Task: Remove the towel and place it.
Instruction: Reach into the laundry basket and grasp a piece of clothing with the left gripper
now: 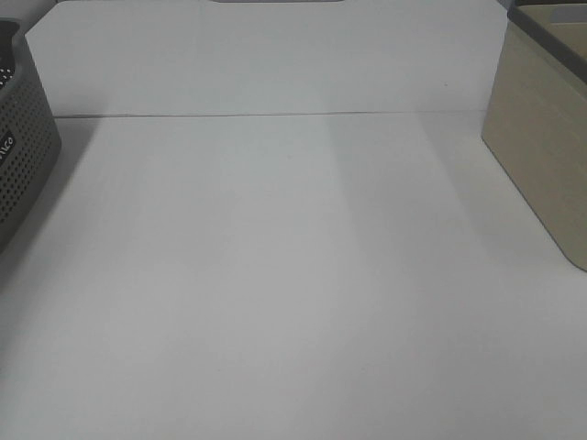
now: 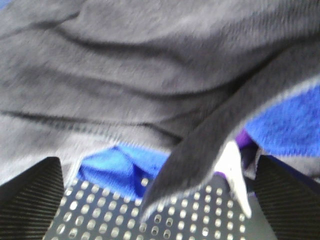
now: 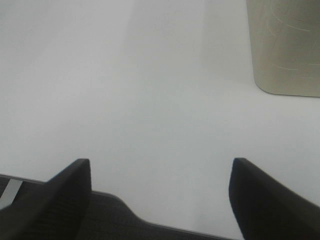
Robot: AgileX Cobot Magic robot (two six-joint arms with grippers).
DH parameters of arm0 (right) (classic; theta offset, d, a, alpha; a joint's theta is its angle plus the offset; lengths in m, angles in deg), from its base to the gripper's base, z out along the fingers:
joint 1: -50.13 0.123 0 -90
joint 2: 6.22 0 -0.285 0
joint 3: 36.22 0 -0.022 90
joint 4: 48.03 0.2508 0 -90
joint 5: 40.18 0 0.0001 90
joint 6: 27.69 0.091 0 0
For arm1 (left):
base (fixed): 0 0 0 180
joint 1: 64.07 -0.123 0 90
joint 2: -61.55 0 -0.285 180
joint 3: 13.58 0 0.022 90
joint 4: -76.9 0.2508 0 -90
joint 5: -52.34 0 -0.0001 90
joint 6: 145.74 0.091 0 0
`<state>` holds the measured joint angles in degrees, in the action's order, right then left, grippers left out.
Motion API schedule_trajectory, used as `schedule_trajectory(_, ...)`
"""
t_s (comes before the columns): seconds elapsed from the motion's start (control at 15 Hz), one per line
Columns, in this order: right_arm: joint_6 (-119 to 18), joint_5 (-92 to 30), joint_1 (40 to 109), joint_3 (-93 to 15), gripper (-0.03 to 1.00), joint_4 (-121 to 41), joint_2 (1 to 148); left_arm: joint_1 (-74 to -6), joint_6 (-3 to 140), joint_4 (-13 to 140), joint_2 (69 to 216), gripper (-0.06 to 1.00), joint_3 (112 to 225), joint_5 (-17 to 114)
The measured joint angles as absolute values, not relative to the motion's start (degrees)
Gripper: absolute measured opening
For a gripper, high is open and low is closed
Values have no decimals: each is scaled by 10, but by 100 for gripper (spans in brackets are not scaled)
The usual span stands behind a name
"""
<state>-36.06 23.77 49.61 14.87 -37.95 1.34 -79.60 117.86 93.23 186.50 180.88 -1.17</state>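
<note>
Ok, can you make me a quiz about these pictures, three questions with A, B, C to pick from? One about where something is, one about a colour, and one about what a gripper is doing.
1. Where is the dark grey towel?
A) on a chair
B) in the perforated basket
C) in a drawer

2. What colour is the cloth peeking out from under it?
A) blue
B) red
C) yellow

3. How is the right gripper?
A) shut on the towel
B) shut on a cup
C) open, holding nothing

Answers:
1 B: the left wrist view shows the basket's holey plastic right under the towel.
2 A: bright blue fabric shows below the towel's hem.
3 C: its fingers stand wide apart over the bare white table.
</note>
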Motion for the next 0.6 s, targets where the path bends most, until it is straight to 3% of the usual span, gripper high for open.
schedule_trajectory(0.2, -361, 238, 496, 149, 75, -379, 13, -796, 1179, 905, 1866, 92, 1809, -33)
schedule_trajectory(0.6, -361, 238, 496, 149, 75, -379, 13, -796, 1175, 911, 1866, 61, 1809, -55)
